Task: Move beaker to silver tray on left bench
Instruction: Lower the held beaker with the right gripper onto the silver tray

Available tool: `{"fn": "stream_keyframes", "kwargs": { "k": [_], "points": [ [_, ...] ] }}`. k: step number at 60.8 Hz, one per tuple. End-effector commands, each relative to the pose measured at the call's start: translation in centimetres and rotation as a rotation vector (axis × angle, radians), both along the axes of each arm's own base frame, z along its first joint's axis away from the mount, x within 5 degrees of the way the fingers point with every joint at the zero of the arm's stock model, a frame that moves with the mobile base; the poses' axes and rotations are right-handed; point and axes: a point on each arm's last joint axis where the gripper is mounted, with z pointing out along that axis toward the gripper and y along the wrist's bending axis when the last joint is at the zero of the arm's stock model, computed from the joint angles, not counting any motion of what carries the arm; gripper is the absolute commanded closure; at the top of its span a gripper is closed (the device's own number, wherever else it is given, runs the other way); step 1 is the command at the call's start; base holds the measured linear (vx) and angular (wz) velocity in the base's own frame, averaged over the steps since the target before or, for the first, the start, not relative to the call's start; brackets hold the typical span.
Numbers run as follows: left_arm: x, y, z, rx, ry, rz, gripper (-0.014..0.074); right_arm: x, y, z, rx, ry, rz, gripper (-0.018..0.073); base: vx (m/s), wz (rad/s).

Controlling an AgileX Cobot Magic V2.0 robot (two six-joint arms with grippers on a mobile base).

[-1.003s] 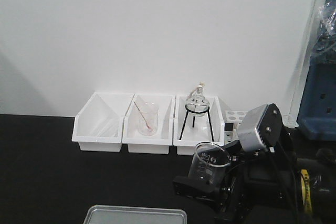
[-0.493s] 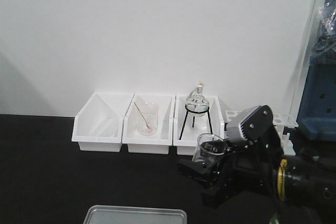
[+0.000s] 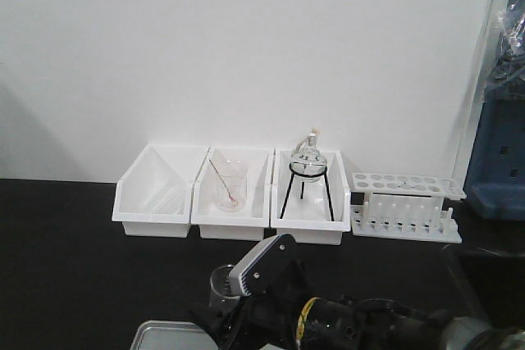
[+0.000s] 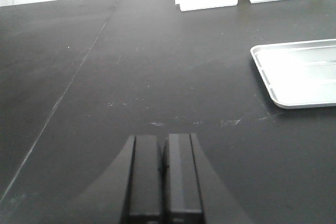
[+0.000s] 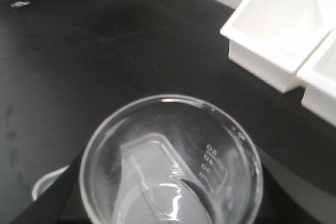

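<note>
**Beaker held over the tray's corner**

The right end effector was clamped on the upright beaker, a dark finger on either side of the glass, at the bottom centre of the front view. The tray lay just below on the black counter, its rounded corner showing at the lower left of the right wrist view. Whether glass touched metal could not be told. The left end effector was closed and empty, low over the counter, with the tray at that frame's right edge. White bins stood along the wall.
</note>
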Motion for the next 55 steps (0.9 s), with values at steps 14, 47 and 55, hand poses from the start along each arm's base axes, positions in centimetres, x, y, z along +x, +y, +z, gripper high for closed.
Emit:
{"fn": "stream_keyframes", "kwargs": {
  "k": [14,47,55],
  "points": [
    [0.2,-0.1,0.0,-0.005,-0.061,-0.009,0.0595,1.6,1.2,-2.6,0.006,0.022,-0.023,0.0568,0.00,0.00],
    [0.2,-0.1,0.0,-0.005,-0.061,-0.009,0.0595,1.7,1.3,-6.3,-0.046,0.099,-0.026,0.0538,0.00,0.00],
    [0.2,-0.1,0.0,-0.005,-0.061,-0.009,0.0595,1.7,1.3,-6.6,-0.046,0.102,-0.024,0.0507,0.00,0.00]
  ]
}}
